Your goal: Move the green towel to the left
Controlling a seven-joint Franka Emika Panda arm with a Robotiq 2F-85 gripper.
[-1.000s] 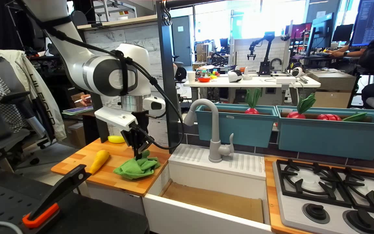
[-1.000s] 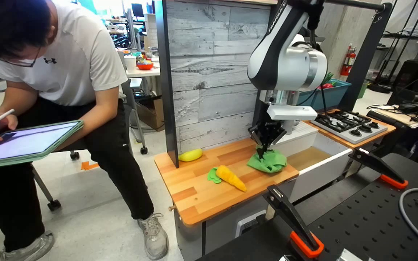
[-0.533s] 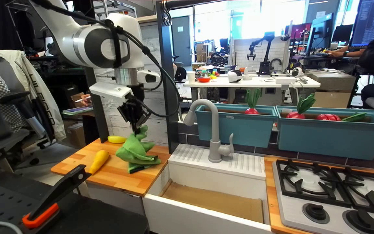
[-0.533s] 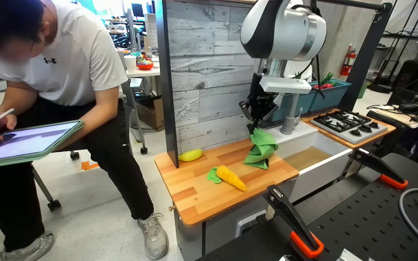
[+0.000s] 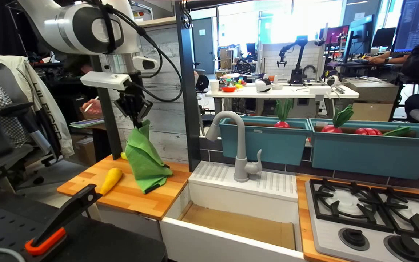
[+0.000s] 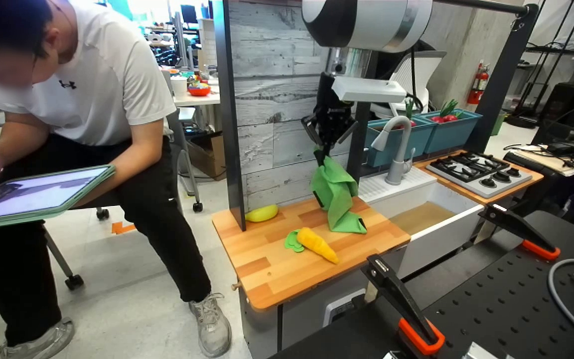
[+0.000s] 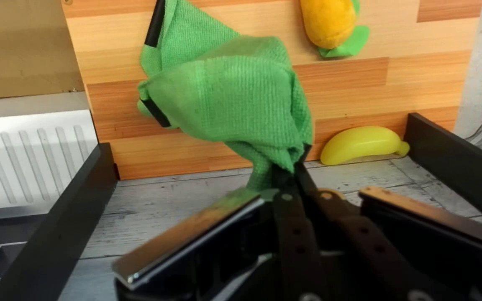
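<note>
While a gathered fold of the green towel [image 6: 337, 194] is clamped in the jaws of the gripper [image 6: 323, 153], the rest of the cloth is suspended in loose folds over the wooden worktop [image 6: 262, 254]. The jaws are held together, with fabric pinched between their tips, as is shown in the wrist view. Black strips [image 7: 155, 113] are borne along the towel's edges. The towel's lowest end is rested on the worktop's surface.

Near the towel but apart from it, a yellow-orange toy carrot [image 6: 317, 244] with a green top [image 6: 293, 241] is laid on the worktop. At the foot of the grey wood-grain panel [image 6: 287, 99], a yellow toy banana [image 6: 263, 213] is placed, close beside a dark upright [image 6: 232, 124]; in an exterior view, only a small part of the banana [image 5: 124, 155] is shown past the towel.

Next to the worktop, a white sink [image 5: 213, 247] is set, its bottom covered by a brown sheet [image 5: 238, 225], with a grey faucet [image 5: 241, 156] mounted at its back. Beyond the sink, a stove [image 5: 326, 229] is fitted, and behind them teal planters [image 5: 264, 145] holding red toy vegetables [image 5: 281, 124] are seen. In an exterior view, a tablet [image 6: 43, 192] is seen over the lap of a seated person [image 6: 102, 89] in a white shirt.
</note>
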